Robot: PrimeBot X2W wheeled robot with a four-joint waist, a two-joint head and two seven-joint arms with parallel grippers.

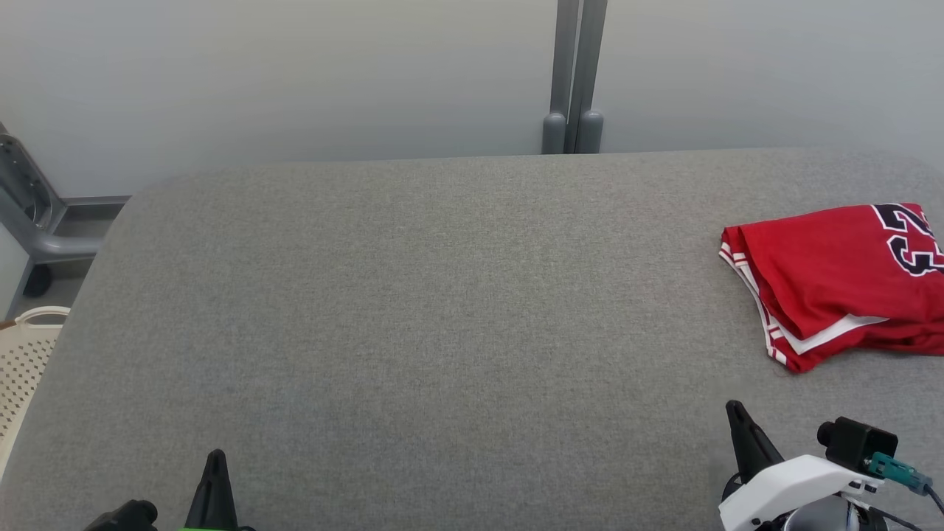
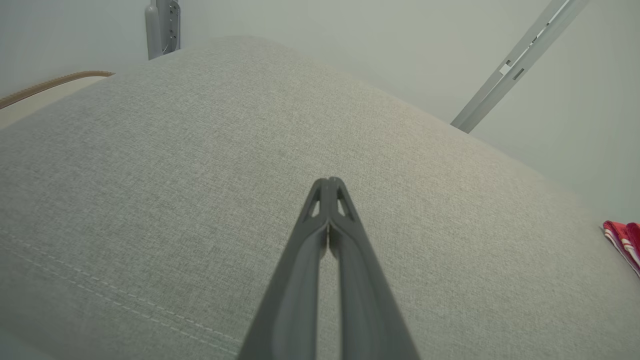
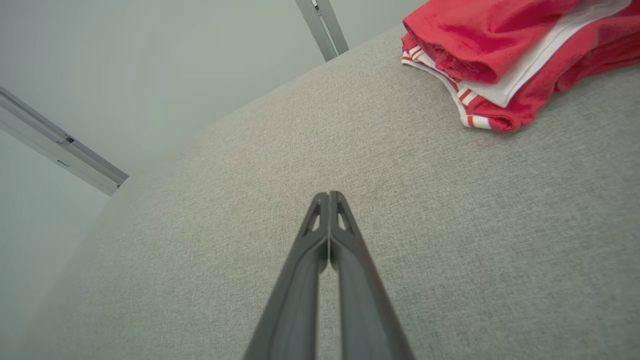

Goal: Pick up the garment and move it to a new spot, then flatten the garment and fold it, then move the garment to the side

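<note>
Folded garment [image 1: 833, 280] far R on table [image 1: 442, 295]; L fingers [image 2: 300, 280], R fingers [image 3: 300, 290] closed.

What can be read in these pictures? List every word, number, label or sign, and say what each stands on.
"23", probably: large black digits edged in white, on the folded red garment. They lie sideways and the head view's right edge cuts them off, so the reading is not certain.
No other word, label, brand or sign can be read.
</note>
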